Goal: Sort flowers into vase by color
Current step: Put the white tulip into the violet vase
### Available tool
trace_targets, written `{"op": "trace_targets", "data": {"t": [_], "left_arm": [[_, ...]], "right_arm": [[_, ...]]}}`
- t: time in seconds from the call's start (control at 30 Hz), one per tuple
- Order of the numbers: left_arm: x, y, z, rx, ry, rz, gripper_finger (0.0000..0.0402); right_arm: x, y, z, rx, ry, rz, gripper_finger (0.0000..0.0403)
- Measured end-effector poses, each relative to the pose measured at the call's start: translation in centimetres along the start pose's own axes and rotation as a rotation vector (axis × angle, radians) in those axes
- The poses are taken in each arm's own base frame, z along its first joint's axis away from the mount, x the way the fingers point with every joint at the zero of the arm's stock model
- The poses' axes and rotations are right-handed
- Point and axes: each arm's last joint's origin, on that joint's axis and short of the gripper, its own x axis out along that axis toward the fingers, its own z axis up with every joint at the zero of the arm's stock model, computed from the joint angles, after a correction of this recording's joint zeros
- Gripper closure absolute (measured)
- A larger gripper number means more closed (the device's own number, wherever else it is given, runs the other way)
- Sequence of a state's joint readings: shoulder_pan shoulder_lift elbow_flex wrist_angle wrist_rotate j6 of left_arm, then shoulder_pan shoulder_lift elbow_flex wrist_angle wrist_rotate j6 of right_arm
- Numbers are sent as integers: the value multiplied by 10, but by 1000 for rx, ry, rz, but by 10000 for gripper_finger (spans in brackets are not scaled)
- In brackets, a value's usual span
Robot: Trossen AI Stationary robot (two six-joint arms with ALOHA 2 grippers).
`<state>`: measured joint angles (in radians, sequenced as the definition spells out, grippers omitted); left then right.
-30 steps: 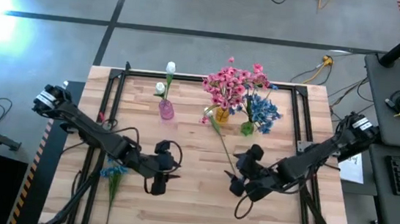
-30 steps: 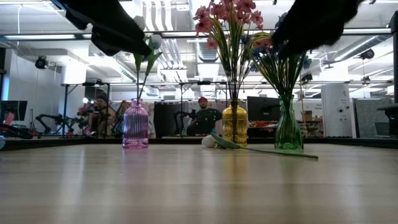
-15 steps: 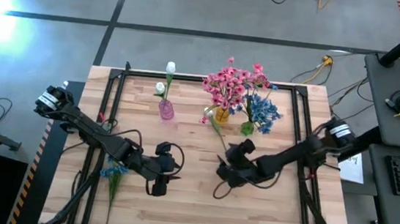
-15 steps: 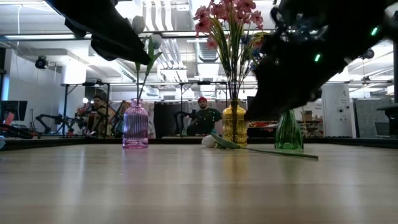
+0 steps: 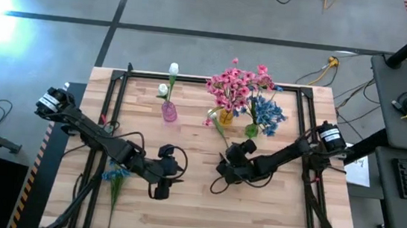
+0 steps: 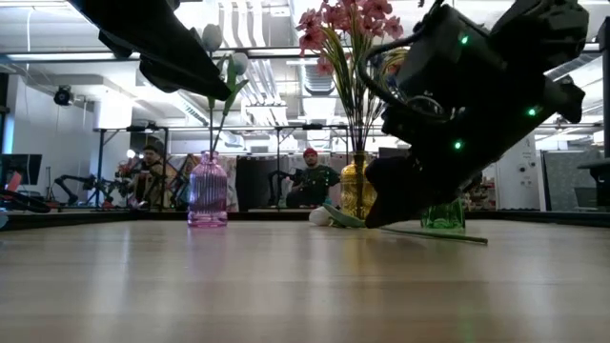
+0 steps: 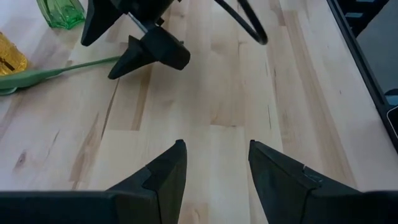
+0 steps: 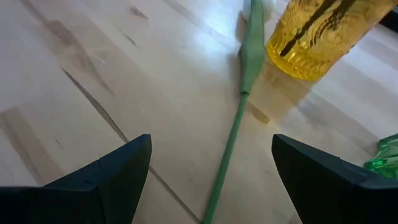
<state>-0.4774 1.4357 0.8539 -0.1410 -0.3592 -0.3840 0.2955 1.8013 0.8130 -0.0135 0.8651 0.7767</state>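
Observation:
A white-budded flower lies flat on the table, its bud (image 5: 210, 119) beside the yellow vase's foot (image 8: 317, 37) and its green stem (image 8: 227, 155) running toward the near right. My right gripper (image 8: 211, 142) is open and low over the stem's near part (image 5: 223, 142), one finger on either side, touching nothing. My left gripper (image 7: 216, 146) hangs open over bare wood left of the table's middle (image 5: 164, 183), with nothing between its fingers. A pink vase (image 5: 168, 111) holds white buds, the yellow vase (image 5: 226, 117) pink blossoms, and a green vase (image 5: 251, 130) blue blossoms.
A blue flower (image 5: 115, 179) lies near the table's left edge, under the left arm. The three vases stand in a row at the far middle. A black frame (image 5: 116, 91) runs along the table's sides. People sit in the room beyond the table (image 6: 313, 181).
My right gripper has come down and toward the table's left, tipping more level, until it is low over the lying flower's stem. It has stayed open. The flower has not moved.

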Motion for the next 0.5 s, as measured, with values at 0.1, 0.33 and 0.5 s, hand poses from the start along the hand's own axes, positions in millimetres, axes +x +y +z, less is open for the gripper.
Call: {"op": "trace_targets", "data": {"t": [0.1, 0.33, 0.5], "left_arm": [[0, 0, 0, 0, 1, 0, 242], [0, 1, -2, 6, 19, 8, 242], [0, 3, -6, -4, 64, 25, 242]], "right_arm": [[3, -3, -1, 11, 0, -6, 78], [12, -14, -6, 74, 25, 3, 104], [13, -15, -9, 101, 27, 35, 169]]}}
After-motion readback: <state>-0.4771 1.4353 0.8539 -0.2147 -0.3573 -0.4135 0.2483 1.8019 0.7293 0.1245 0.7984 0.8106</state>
